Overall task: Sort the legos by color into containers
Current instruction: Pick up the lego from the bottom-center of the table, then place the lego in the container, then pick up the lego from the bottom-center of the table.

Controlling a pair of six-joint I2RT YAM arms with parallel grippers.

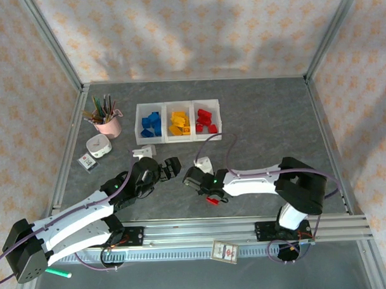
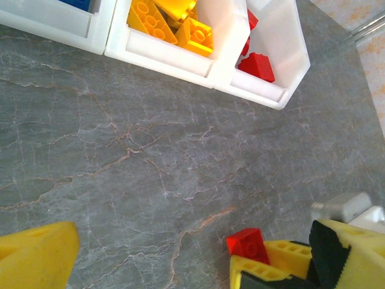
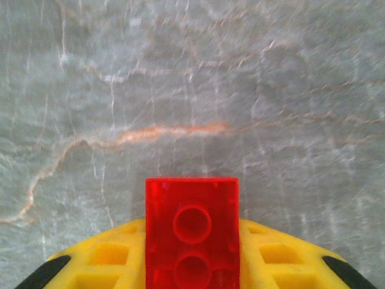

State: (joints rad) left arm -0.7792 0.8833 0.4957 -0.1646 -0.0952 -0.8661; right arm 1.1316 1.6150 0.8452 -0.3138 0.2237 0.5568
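Observation:
The containers (image 1: 179, 138) are three joined white bins at the back: blue legos (image 1: 151, 122) on the left, yellow ones (image 1: 179, 122) in the middle, red ones (image 1: 205, 121) on the right. In the left wrist view the yellow legos (image 2: 171, 24) and red legos (image 2: 257, 65) lie in their bins (image 2: 180, 59). My right gripper (image 1: 210, 196) (image 3: 192, 256) is shut on a red brick (image 3: 192, 232) (image 2: 246, 243) just above the table. My left gripper (image 1: 171, 167) (image 2: 192, 271) hangs open and empty to its left.
A pink cup of pens (image 1: 108, 122) stands left of the tray. Below it sit a white round object (image 1: 99, 146) and a small box (image 1: 87, 162). A white camera mount is fixed to the left wrist. Metal frame rails (image 1: 247, 230) border the table.

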